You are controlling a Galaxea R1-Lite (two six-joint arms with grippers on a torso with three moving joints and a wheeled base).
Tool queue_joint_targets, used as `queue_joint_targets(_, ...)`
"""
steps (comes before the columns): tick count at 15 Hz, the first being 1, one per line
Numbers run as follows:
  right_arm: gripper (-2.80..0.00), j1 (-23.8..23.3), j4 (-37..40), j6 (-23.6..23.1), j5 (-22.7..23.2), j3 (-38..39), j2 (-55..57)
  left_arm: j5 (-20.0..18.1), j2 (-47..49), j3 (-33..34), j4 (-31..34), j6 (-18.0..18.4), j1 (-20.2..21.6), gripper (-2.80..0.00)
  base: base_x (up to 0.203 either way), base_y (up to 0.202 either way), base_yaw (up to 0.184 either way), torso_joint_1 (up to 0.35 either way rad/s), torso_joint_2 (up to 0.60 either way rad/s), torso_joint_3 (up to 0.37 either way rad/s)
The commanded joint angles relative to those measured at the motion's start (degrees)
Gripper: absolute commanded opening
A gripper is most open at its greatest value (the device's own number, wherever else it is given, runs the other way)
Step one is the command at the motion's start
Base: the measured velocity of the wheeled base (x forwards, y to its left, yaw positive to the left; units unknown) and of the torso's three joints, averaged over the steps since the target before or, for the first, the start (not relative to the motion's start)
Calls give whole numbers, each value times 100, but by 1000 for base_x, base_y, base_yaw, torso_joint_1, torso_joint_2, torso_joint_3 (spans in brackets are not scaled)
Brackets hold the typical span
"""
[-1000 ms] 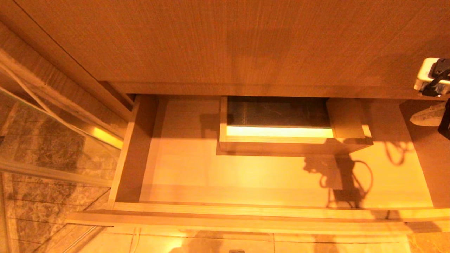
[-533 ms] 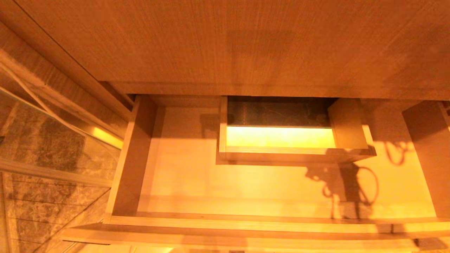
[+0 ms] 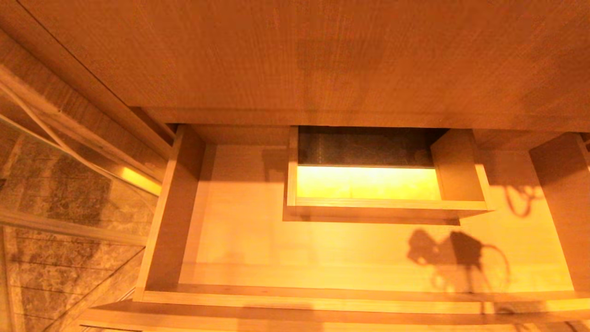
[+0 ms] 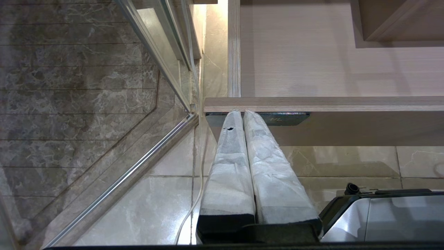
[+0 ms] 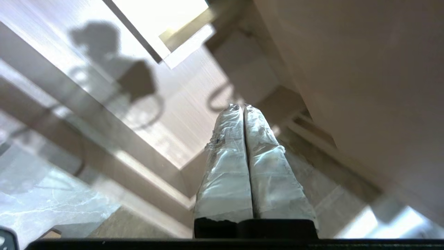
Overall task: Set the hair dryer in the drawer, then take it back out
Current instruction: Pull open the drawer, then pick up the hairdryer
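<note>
Below the tabletop (image 3: 295, 55) the drawer (image 3: 239, 240) stands open; both the left end effector (image 4: 244, 113) and the right end effector (image 5: 241, 106) are closed, holding nothing.

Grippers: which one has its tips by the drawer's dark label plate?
The left gripper: its shut tips sit at the label plate on the drawer front. The right gripper points at the drawer's other end, no plate in sight.

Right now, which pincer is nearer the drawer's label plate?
Left: the left pincer points at the label plate; the right pincer is near the right end of the drawer.
</note>
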Motion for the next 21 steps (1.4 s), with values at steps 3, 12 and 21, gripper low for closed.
queue_joint_targets(3, -280, -9, 310, -33, -4, -554, -448, 0, 0, 9, -1, 2, 0, -280, 0, 0, 0, 0, 0, 0)
queue_joint_targets(12, -280, -12, -46, 36, -11, -1848, -524, 0, 0, 9, -1, 2, 0, -280, 0, 0, 0, 0, 0, 0)
queue_joint_targets(21, -280, -19, -1495, -290, -860, -1840, -617, 0, 0, 9, -1, 2, 0, -280, 0, 0, 0, 0, 0, 0)
